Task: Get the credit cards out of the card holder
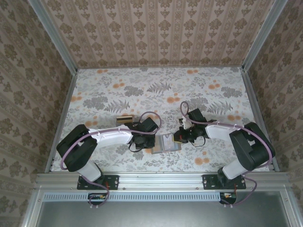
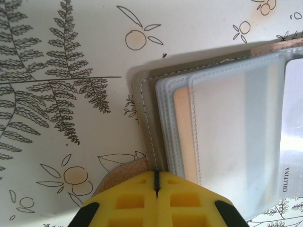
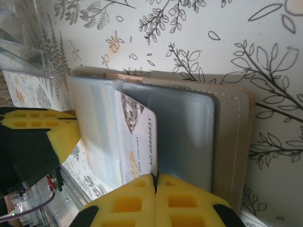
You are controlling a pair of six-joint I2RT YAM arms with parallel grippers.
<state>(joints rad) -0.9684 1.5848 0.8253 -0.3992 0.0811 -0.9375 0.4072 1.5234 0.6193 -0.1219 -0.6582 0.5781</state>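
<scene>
Down at the near middle of the floral bench (image 1: 142,90), the card holder (image 1: 168,143) lies open between the two arms, and it's a two-handed job. The left gripper (image 2: 156,182) has its yellow fingers pressed together on the holder's stitched grey-brown edge, which I read as an anchor so the wallet can't slide. The right gripper (image 3: 155,182) sits at the opposite side, fingers closed on the rim of a white credit card (image 3: 139,142) with a row of eights printed on it. That card is part-way out of its clear sleeve and angled across the lining, so the extraction looks begun but not finished. Count them up: one holder, two cards on show, the white one and a tan-orange credit card (image 2: 182,132) tucked fully inside a sleeve on the left arm's side, at least two clear sleeves layered there, and one clear tray (image 3: 23,52) just beyond the holder
</scene>
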